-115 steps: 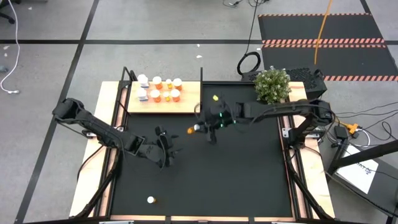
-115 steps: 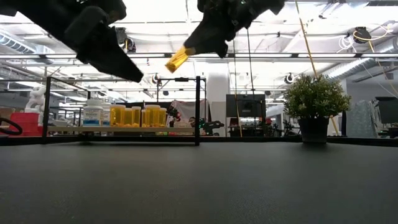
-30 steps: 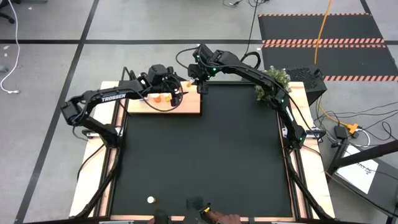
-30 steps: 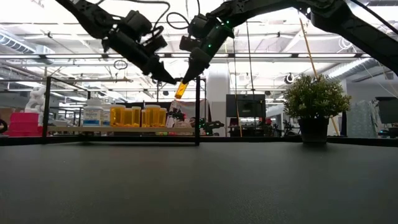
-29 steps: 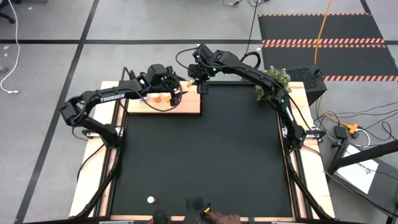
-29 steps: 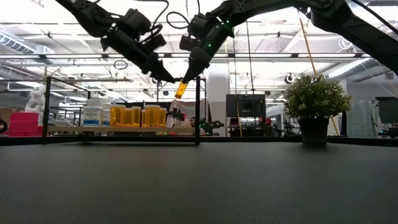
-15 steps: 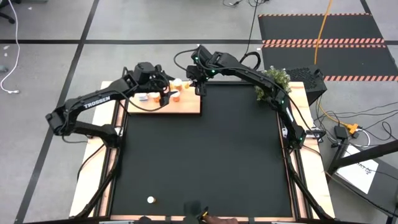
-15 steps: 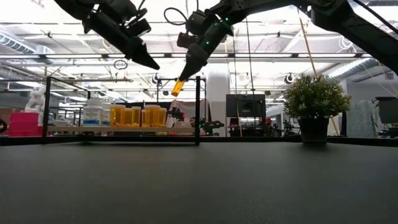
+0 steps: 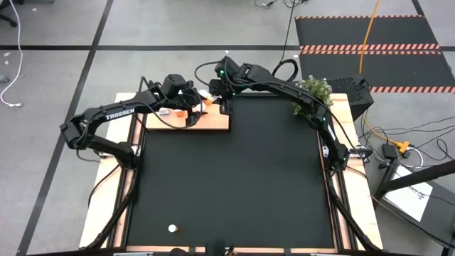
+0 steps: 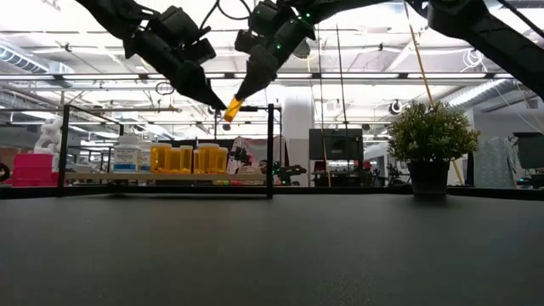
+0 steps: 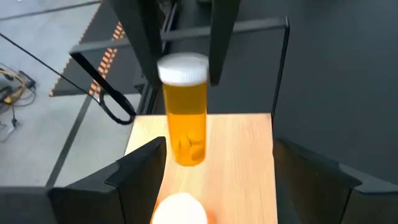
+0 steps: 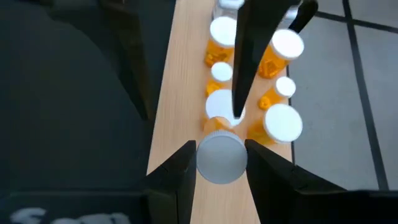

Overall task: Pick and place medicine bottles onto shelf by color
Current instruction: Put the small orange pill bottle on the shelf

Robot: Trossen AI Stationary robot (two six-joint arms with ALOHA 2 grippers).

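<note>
Above the shelf (image 9: 213,121), a white-capped orange bottle (image 11: 185,109) clamped in the right tool (image 12: 221,163), left tool (image 11: 214,171) spread empty.

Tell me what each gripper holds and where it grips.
The right gripper clamps a white-capped orange medicine bottle at its cap end, above the light-wood shelf. The left gripper, open, holds nothing.

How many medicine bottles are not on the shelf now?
2: an orange bottle in the right gripper above the shelf; a white-topped bottle far off on the black mat.
</note>
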